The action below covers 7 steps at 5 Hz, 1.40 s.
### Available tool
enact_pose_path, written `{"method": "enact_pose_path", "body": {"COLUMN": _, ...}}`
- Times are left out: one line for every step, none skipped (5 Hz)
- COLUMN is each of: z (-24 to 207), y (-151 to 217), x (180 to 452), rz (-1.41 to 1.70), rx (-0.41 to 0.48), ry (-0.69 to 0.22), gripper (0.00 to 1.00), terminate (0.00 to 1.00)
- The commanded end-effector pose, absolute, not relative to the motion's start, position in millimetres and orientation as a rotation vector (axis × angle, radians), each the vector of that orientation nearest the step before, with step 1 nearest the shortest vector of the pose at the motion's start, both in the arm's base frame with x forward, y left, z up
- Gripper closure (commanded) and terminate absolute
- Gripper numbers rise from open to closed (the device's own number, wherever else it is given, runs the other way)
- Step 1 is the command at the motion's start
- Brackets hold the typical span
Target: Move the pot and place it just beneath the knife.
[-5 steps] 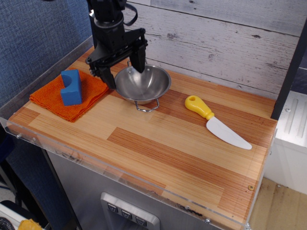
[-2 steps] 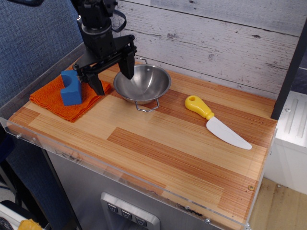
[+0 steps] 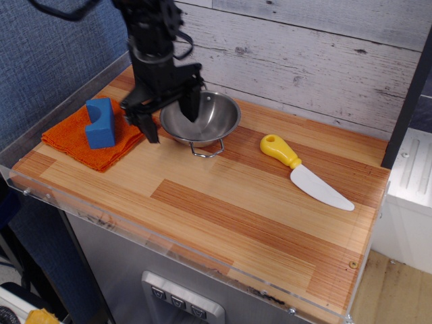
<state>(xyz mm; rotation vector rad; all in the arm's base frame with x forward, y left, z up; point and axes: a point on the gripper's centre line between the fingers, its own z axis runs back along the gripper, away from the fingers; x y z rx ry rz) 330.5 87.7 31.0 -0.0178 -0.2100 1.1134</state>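
Sitting toward the back left of the wooden table [image 3: 223,209], the pot [image 3: 202,118] rests upright with one wire handle pointing toward the front edge. The gripper [image 3: 170,116] hangs over the pot's left rim with its jaws spread wide: one finger [image 3: 191,103] reaches down inside the bowl, the other sits outside to the left, over the edge of the cloth [image 3: 94,138]. Nothing is clamped between them. The knife [image 3: 305,172] lies well apart to the right, yellow handle toward the pot, white blade angled toward the front right. A blue block [image 3: 100,123] stands on the orange cloth.
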Motion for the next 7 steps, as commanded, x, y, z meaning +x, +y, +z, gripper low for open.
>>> {"method": "enact_pose_path", "body": {"z": 24.5, "y": 80.8, "x": 339.7, "rz": 1.092, "rx": 0.006, "ry": -0.251, "gripper": 0.00, "terminate": 0.00}}
{"method": "enact_pose_path", "body": {"z": 21.6, "y": 81.5, "x": 338.0, "rz": 1.080, "rx": 0.023, "ry": -0.264, "gripper": 1.00, "terminate": 0.00}}
{"method": "enact_pose_path", "body": {"z": 26.1, "y": 83.8, "x": 334.6, "rz": 1.089, "rx": 0.021, "ry": -0.267, "gripper": 1.00, "terminate": 0.00}}
{"method": "enact_pose_path", "body": {"z": 34.8, "y": 84.8, "x": 331.3, "rz": 1.085, "rx": 0.006, "ry": -0.276, "gripper": 1.00, "terminate": 0.00}}
{"method": "enact_pose_path", "body": {"z": 46.5, "y": 86.1, "x": 327.0, "rz": 1.086, "rx": -0.012, "ry": -0.285, "gripper": 1.00, "terminate": 0.00}}
{"method": "enact_pose_path", "body": {"z": 62.0, "y": 86.5, "x": 320.4, "rz": 1.080, "rx": -0.043, "ry": -0.294, "gripper": 1.00, "terminate": 0.00}}
{"method": "enact_pose_path", "body": {"z": 80.7, "y": 89.6, "x": 309.3, "rz": 1.087, "rx": -0.066, "ry": -0.320, "gripper": 1.00, "terminate": 0.00}}
